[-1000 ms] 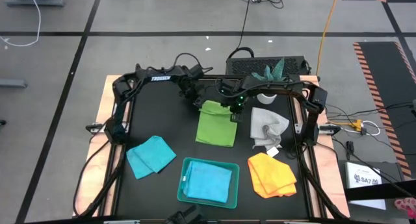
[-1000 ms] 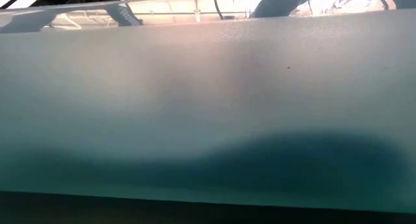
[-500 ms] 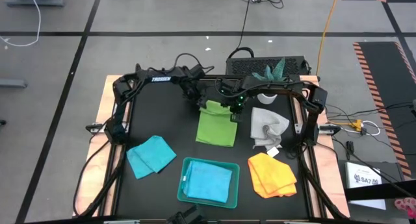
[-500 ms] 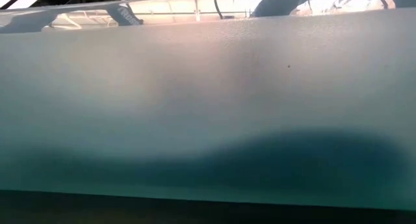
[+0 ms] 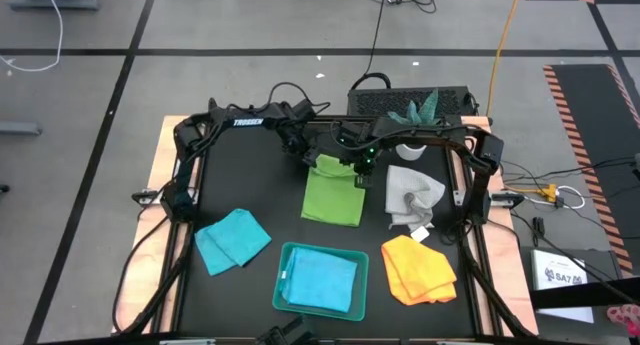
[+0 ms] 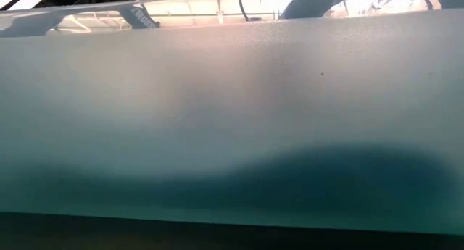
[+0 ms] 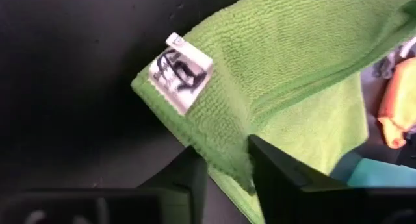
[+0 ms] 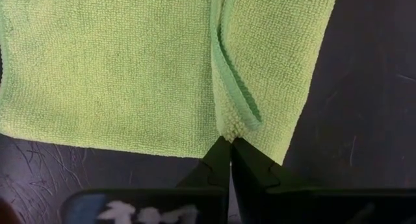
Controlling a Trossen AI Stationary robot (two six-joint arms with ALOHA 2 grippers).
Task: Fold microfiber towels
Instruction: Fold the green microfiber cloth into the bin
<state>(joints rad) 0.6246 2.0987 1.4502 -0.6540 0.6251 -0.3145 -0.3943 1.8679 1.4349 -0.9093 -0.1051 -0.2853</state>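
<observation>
The table (image 5: 255, 185) is carrying the whole spread, with the two arms reaching in from the far corners and meeting over the middle. The tray (image 5: 284, 255) is sitting at the near edge holding one blue towel (image 5: 322, 281), probably the spot for finished ones. A second blue towel (image 5: 232, 239) is lying off to its left, the orange towel (image 5: 418, 268) to its right, and the grey towel (image 5: 412, 193) is bunched up further back on the right.

The green towel (image 5: 334, 189) is the one being worked, lying mid-table toward the far side. Both grippers are parked on its far edge so the two corners can be carried over together into a fold. The right gripper (image 8: 229, 146) is pinching a doubled-over bit of the edge, fingers fully closed on it. The left gripper (image 7: 229, 164) is closing on the corner by the tag (image 7: 181, 72), with cloth between its fingers. The low view is showing only a teal wall.
</observation>
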